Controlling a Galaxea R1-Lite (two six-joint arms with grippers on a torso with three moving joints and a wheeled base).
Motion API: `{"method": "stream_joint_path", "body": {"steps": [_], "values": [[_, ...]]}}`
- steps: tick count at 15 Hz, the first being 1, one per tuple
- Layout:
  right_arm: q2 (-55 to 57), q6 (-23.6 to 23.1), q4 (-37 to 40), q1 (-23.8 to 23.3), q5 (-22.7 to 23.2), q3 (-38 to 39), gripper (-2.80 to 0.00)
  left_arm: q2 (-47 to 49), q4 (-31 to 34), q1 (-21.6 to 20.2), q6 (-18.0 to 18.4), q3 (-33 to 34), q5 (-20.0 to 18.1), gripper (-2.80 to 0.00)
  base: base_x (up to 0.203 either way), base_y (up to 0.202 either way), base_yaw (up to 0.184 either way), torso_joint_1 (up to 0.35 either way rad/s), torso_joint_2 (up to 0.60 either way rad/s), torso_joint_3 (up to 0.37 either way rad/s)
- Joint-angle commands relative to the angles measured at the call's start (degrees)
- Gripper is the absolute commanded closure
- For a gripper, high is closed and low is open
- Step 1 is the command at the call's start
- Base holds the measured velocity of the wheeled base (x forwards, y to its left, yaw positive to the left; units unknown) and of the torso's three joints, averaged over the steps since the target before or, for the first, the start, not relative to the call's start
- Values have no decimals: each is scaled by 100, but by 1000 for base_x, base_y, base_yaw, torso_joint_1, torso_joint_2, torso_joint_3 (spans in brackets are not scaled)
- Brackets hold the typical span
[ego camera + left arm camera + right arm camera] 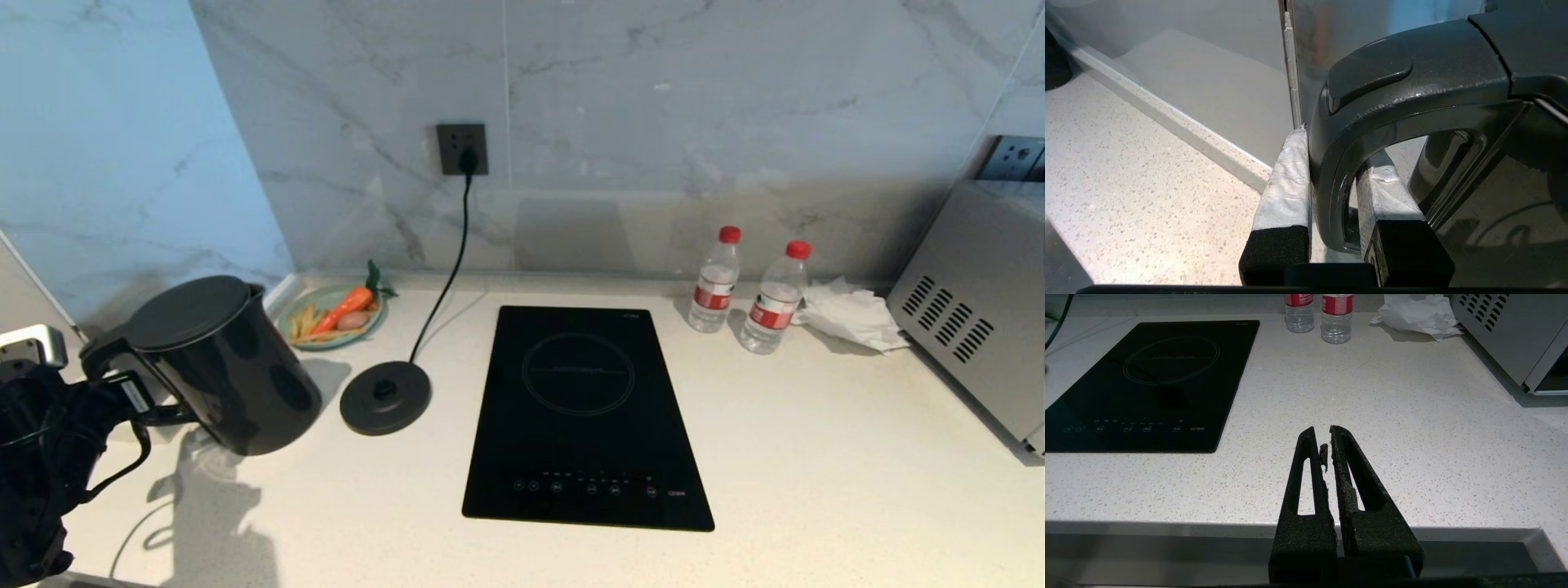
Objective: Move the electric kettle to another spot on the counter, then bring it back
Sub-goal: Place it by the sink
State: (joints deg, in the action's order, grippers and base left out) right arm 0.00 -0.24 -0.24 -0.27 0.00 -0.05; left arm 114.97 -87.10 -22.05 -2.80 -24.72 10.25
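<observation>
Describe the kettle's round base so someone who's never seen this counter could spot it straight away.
Start at the black induction hob in the middle of the counter; the kettle base lies flat just to its left. Unlike the hob, it is a small round disc, with a black cord running up to the wall socket.

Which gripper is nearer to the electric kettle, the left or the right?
Left. The left gripper is shut on the loop handle of the electric kettle. The right gripper is shut and empty, at the counter's front edge, far from it.
</observation>
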Motion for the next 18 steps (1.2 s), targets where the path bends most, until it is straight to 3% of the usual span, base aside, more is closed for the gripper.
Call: {"method": "stream_joint_path", "body": {"steps": [1, 17, 18], "values": [[0, -2, -2, 0, 0, 5, 0, -181, -56, 16, -1, 37, 12, 0, 0, 0, 0, 0, 0, 0], [0, -2, -2, 0, 0, -4, 0, -220, -56, 61, 96, 143, 12, 0, 0, 0, 0, 0, 0, 0], [0, -2, -2, 0, 0, -1, 0, -229, -56, 61, 96, 143, 10, -280, 0, 0, 0, 0, 0, 0]]}}
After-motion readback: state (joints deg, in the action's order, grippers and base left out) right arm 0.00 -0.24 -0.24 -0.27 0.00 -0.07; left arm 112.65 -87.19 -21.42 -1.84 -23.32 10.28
